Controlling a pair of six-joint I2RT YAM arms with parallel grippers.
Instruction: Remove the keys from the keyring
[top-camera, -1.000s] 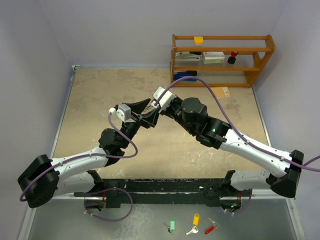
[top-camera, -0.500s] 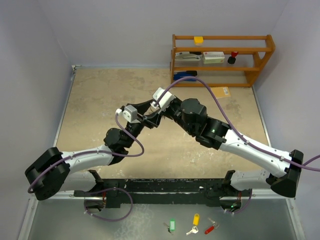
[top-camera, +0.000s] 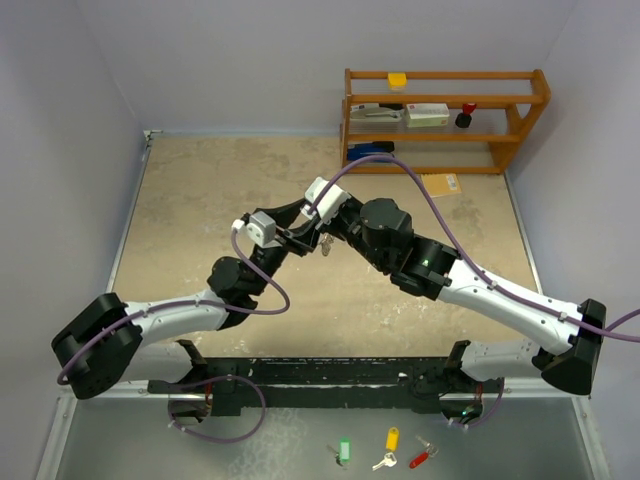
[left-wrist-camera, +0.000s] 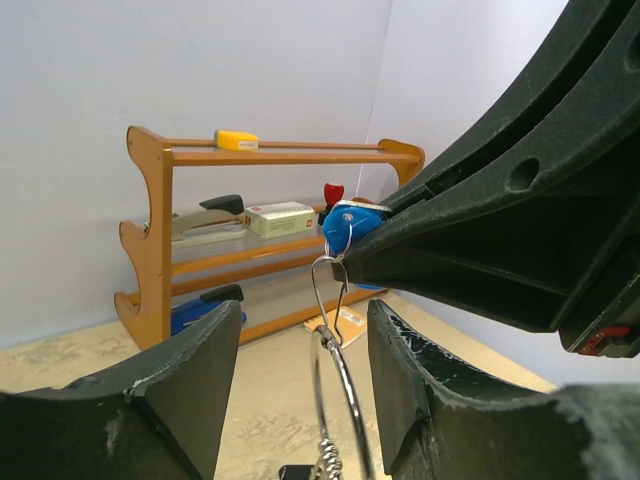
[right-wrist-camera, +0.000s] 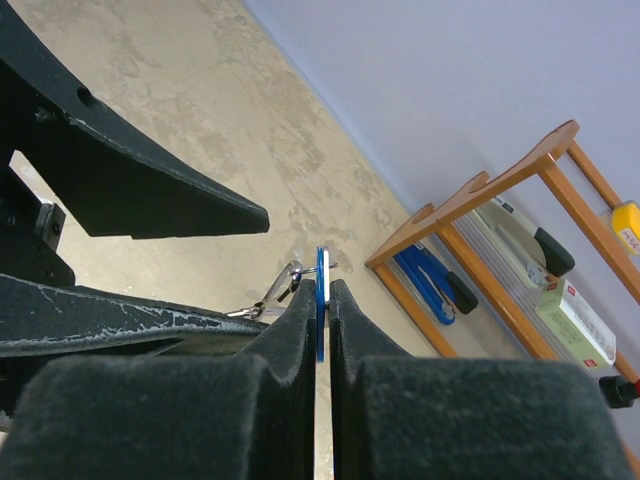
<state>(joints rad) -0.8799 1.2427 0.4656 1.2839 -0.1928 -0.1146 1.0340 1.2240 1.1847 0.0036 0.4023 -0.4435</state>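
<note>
Over the desk, in front of the wooden shelf, the left hand stands spread, the keyring hanging between its fingers. The right hand pinches the blue-headed key on the ring's shelf side.

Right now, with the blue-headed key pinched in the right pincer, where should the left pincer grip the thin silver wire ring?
The thin silver wire ring hangs edge-on between the left pincer's open fingers, flat faces toward them. Grip its upper arc, below the wire clip, coming straight along that pincer's line; closing probably clamps it flat.
</note>
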